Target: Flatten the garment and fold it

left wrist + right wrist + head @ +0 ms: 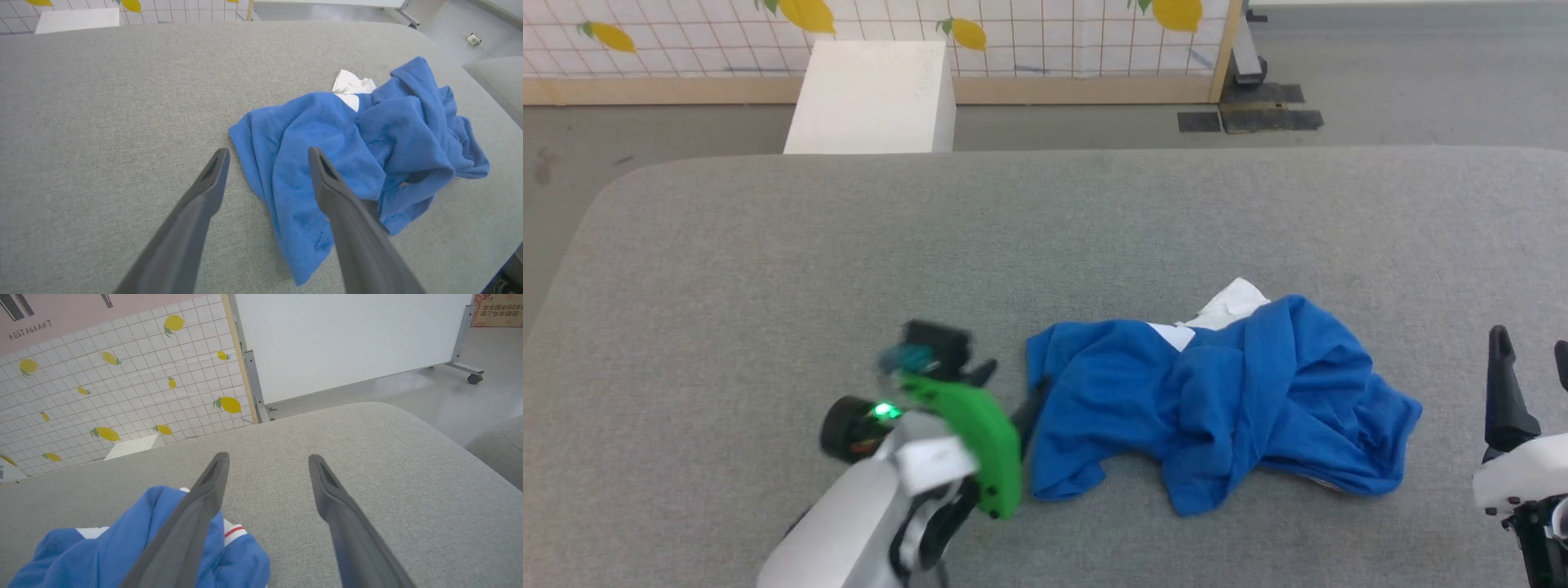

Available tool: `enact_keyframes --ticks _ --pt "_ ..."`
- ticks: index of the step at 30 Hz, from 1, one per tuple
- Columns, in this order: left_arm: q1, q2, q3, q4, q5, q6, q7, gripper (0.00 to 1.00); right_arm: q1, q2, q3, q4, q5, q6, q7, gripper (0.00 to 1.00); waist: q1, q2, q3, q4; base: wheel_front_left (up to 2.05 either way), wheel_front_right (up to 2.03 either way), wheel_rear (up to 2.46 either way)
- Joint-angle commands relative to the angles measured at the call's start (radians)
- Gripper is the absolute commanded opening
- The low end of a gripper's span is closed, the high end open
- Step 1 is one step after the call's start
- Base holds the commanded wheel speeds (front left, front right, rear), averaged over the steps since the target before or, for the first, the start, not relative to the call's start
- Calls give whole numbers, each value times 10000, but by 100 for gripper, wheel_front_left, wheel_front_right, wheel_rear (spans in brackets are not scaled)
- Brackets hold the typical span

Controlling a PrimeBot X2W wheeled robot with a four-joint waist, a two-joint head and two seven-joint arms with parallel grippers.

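The garment [1217,400] lies crumpled in a royal-blue heap on the grey padded table [768,261], right of centre, with a white sleeve poking out at its far side. My left gripper [1013,392], on a green-cased wrist, is at the heap's left edge. In the left wrist view the left gripper [267,155] is open, and the garment [367,143] has its near-left hem showing between the fingers. My right gripper [1527,351] stands open at the lower right, apart from the cloth. In the right wrist view the right gripper [267,457] holds nothing; the garment [122,547] with red-striped trim lies behind its left finger.
A white box [870,98] stands on the floor beyond the table's far edge, before a lemon-patterned tiled panel [1029,33]. A white wheeled board [347,339] stands to the far right. Another grey cushion [498,81] lies past the table's right edge.
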State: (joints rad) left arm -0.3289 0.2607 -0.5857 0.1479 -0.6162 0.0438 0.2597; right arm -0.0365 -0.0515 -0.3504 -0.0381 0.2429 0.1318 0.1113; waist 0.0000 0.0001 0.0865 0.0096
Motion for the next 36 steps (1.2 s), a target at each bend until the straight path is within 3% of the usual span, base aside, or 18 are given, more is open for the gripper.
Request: enact_keyframes --ticks 1,4,8,12,16,17,19,20,28,36 --pt "-443 -50 -250 277 17 -7 804 100 -143 11 50 40 0 -11 -41 100 0 -1 157 -126 0 0 0" --pt "-1283 -149 -870 776 93 41 2732 100 -249 11 108 101 33 -11 -55 100 0 -1 342 -260 0 0 0" --pt "-2103 -194 -1480 1224 285 6 4427 100 -353 11 118 114 47 -11 -65 100 0 -1 625 -460 0 0 0" --pt "-2479 -235 -2035 1617 346 -162 5702 100 -411 12 85 140 91 -11 -109 100 0 -1 901 -634 0 0 0" --pt "-2496 -240 -2321 1991 312 -286 6230 100 -497 12 83 231 149 -11 -201 100 0 -1 1129 -754 0 0 0" --pt "-2447 -266 -2330 2072 249 -304 6251 67 -509 12 77 265 166 -11 -221 100 0 -1 1161 -765 0 0 0" --pt "-2356 -304 -2308 2171 131 -336 6216 13 -523 12 61 301 181 -11 -263 100 0 -1 1203 -761 0 0 0" --pt "-2300 -343 -2257 2200 29 -357 6145 0 -522 12 35 328 184 -11 -292 100 0 -1 1212 -736 0 0 0" --pt "-2056 -472 -778 1823 -889 95 4577 0 -465 12 -14 561 52 -11 -357 100 0 -1 824 -268 0 0 0" --pt "-1399 315 1481 566 -1617 1243 2985 0 -359 12 123 590 -76 -11 -229 100 0 -1 311 425 0 0 0"
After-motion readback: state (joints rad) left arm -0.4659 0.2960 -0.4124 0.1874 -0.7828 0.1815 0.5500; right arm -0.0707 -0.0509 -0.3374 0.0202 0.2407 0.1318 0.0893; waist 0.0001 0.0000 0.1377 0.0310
